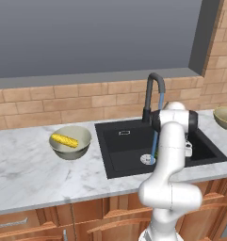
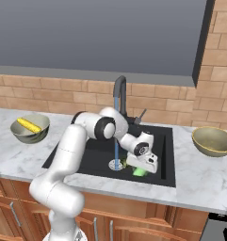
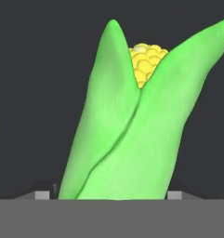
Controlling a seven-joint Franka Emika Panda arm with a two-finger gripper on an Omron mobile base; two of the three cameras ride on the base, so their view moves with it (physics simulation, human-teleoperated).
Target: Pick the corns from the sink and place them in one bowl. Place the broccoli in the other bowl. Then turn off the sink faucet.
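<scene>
The end effector [image 2: 142, 169] sits low in the sink [image 2: 166, 141] astride the green-husked corn [image 3: 127, 130]; whether it grips yet I cannot tell. Best to clench squarely across the husk's middle, then lift straight up clear of the faucet [image 2: 119, 92].

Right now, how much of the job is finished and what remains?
Done: the yellow cob lies in the pale bowl. In hand: the end effector is low in the sink, around the green husked corn. Left: bowl that corn, move the broccoli to the olive bowl, shut the running faucet.

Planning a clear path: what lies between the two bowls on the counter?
In the right base view, the black sink with running faucet separates the corn bowl from the olive-tan bowl.
</scene>
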